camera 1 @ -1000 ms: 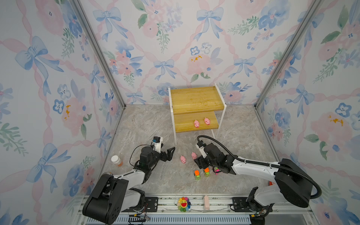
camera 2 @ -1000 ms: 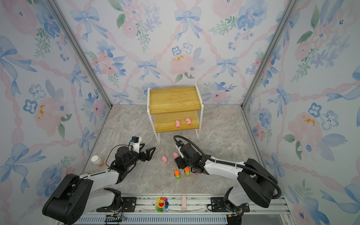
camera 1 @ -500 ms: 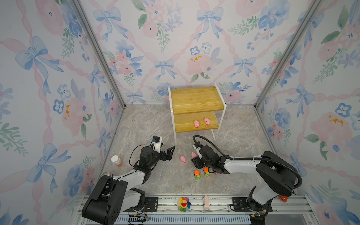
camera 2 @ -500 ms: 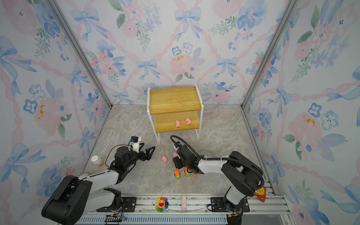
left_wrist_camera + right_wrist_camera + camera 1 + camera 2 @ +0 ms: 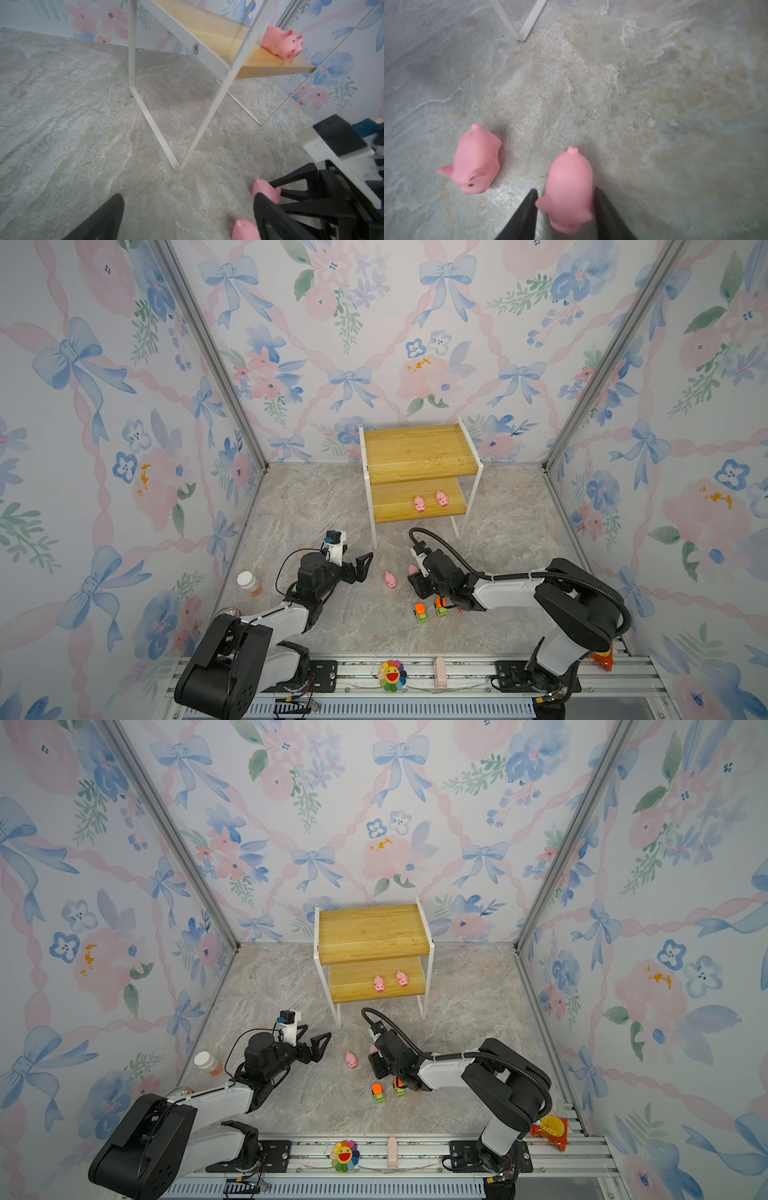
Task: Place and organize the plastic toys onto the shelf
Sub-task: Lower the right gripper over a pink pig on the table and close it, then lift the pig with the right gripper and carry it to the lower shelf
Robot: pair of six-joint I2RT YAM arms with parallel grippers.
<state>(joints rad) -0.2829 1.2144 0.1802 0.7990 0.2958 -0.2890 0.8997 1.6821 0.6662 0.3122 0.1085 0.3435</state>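
We see the shelf [image 5: 419, 456] at the back of the worktop [image 5: 316, 506], with one pink pig [image 5: 419, 503] and a second pig [image 5: 441, 498] side by side on its lower board. The left gripper [image 5: 357, 559], jaws apart, is near a loose pig [image 5: 390, 580]. The right gripper [image 5: 414, 578] partly hides a fourth pig [image 5: 412, 569], with one orange-topped truck [image 5: 420, 612] and another truck [image 5: 440, 606] by its arm.

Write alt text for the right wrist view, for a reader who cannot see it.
Two black fingers of the right gripper closely flank a small pink pig on a grey marbled floor; whether they press it cannot be told. A second pink pig lies apart from it on the floor, and a white shelf leg stands beyond.
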